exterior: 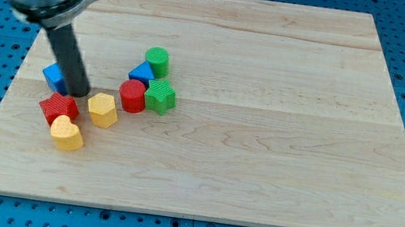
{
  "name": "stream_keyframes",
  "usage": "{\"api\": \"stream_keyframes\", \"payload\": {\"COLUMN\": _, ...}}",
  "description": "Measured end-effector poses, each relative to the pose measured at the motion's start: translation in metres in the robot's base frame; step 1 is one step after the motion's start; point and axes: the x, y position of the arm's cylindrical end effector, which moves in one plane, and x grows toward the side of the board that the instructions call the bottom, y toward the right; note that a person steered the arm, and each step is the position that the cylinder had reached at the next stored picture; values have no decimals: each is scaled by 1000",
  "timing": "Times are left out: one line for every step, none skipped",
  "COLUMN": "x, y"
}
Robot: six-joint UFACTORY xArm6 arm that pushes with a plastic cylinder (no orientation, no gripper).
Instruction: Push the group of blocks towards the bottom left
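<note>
Eight coloured blocks on a bare wooden board (262,137), no writing legible.
Two each of red, yellow, blue, green; my tip (79,96) is just behind the red star-shaped block (58,109); no pincer.

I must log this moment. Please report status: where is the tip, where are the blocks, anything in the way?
My tip down between blue block and red star block. Group clustered at board's left. Path to bottom left open.

We record: pale wooden board (267,98), smooth, matt, visible grain. Ridged, matt plastic-looking blocks, e.g. green star block (161,96), yellow hexagonal block (102,110) right of my tip (78,94), a dark matt rod.
</note>
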Motion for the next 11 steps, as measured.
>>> {"api": "stream_keyframes", "payload": {"x": -77, "y": 19}}
{"api": "stream_keyframes", "payload": {"x": -120, "y": 61}}
{"api": "stream_keyframes", "payload": {"x": -110, "y": 133}}
{"api": "stream_keyframes", "payload": {"x": -71, "y": 112}}
{"api": "stream_keyframes", "payload": {"x": -33, "y": 83}}
{"api": "stream_keyframes", "payload": {"x": -23, "y": 63}}
{"api": "stream_keyframes", "payload": {"x": -25, "y": 62}}
{"api": "stream_keyframes", "payload": {"x": -3, "y": 57}}
{"api": "stream_keyframes", "payload": {"x": -41, "y": 63}}
{"api": "stream_keyframes", "payload": {"x": -85, "y": 76}}
{"api": "stream_keyframes", "payload": {"x": -79, "y": 36}}
